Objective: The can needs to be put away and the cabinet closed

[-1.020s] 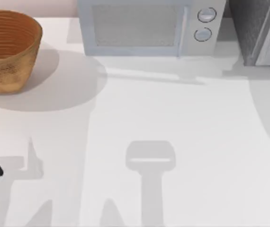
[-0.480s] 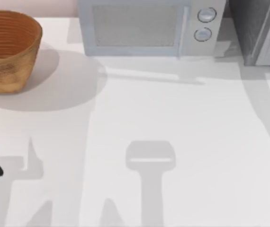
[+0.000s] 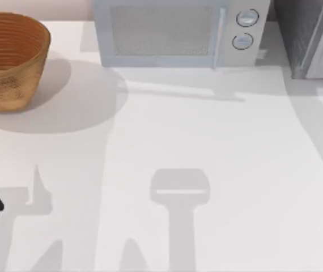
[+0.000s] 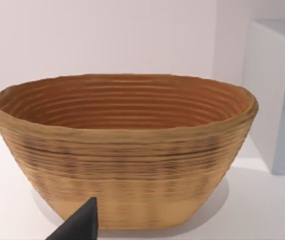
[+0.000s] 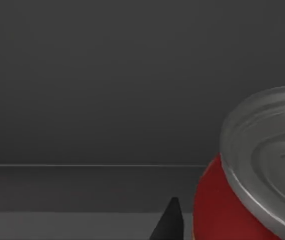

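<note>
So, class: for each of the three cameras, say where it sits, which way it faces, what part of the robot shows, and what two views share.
Top view: above the table, looking down on the woven brown basket, light-grey microwave and dark speckled cabinet; left arm at the left edge.
Left wrist view: low, facing the basket; one dark fingertip.
Right wrist view: faces a dark grey interior and the red silver-topped can; one fingertip.
Shared: top and left wrist views share the basket and microwave.

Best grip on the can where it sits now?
Take the can around its red side wall, below the silver rim, fingers closing from opposite sides. It looks upright against a dark grey interior, so the round body gives parallel contact; the domed top would slip.
</note>
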You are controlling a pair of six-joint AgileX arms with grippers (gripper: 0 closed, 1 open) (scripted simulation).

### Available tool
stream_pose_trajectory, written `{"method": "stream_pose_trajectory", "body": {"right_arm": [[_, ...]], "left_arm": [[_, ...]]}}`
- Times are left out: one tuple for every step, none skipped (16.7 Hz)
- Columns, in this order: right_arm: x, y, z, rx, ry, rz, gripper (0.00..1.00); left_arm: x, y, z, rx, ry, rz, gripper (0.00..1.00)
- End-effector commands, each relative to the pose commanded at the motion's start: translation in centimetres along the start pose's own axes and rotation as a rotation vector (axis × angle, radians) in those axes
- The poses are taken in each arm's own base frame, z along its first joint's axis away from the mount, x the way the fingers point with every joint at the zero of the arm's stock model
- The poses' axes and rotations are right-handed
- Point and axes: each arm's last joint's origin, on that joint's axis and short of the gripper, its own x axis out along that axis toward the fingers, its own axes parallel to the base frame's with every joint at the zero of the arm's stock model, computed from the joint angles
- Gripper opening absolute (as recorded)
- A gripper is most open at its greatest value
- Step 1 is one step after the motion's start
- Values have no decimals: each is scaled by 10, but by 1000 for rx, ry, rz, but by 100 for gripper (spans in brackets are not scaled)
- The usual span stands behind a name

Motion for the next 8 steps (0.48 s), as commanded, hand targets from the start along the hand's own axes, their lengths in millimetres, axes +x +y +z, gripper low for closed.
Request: {"method": "stream_pose_trajectory", "body": {"right_arm": [[8,1,4,0,1,0,0],[17,1,7,-1,2,0,0],[27,2,10,-1,2,0,0],[37,2,13,-1,3,0,0],[47,2,15,-1,3,0,0],[58,2,17,-1,3,0,0],[68,2,18,-1,3,0,0],[77,2,18,-1,3,0,0]], "left_arm": [[0,0,0,0,0,0,100],[0,0,0,0,0,0,100],[0,0,0,0,0,0,100],[0,0,0,0,0,0,100],[0,0,0,0,0,0,100],[0,0,0,0,0,0,100],[0,0,0,0,0,0,100],[0,0,0,0,0,0,100]]}}
